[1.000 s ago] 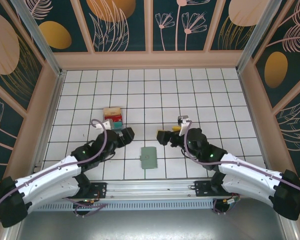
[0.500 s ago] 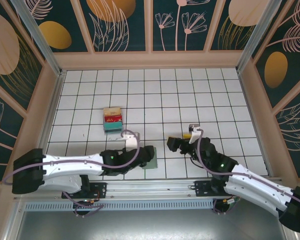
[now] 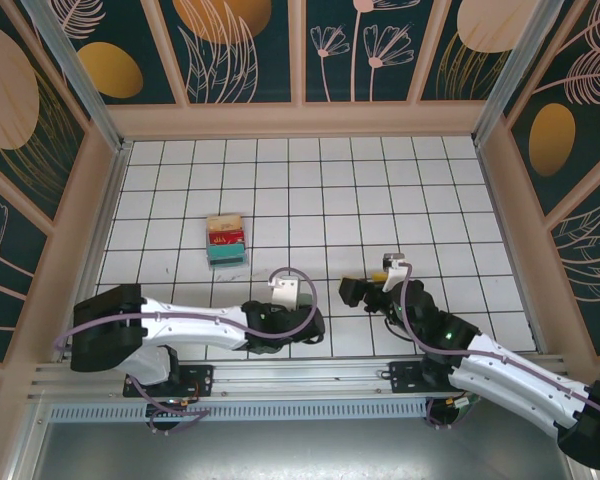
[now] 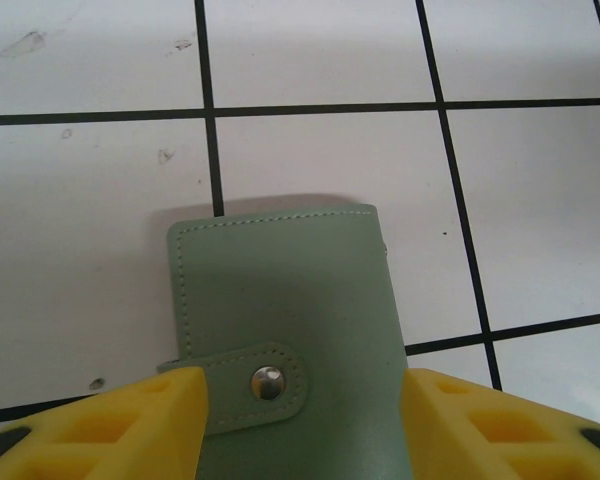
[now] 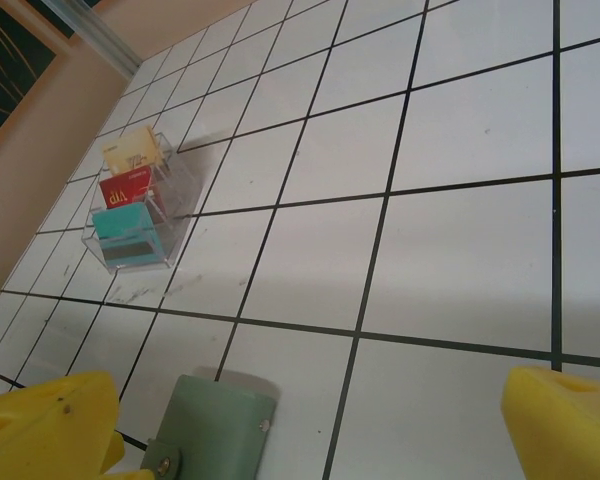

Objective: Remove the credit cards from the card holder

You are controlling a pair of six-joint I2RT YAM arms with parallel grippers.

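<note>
We see the card holder (image 4: 290, 310) flat on the tiled table (image 3: 380, 180) near its 6 o'clock edge. In the left wrist view its long axis runs 12-to-6. The left gripper (image 4: 300, 400) is at the card holder; clamped or not, we cannot tell. The right gripper (image 3: 352, 292) gapes, empty.

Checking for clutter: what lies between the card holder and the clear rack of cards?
Bare tiled table, seen in the right wrist view, separates the card holder from the clear rack of cards.
</note>
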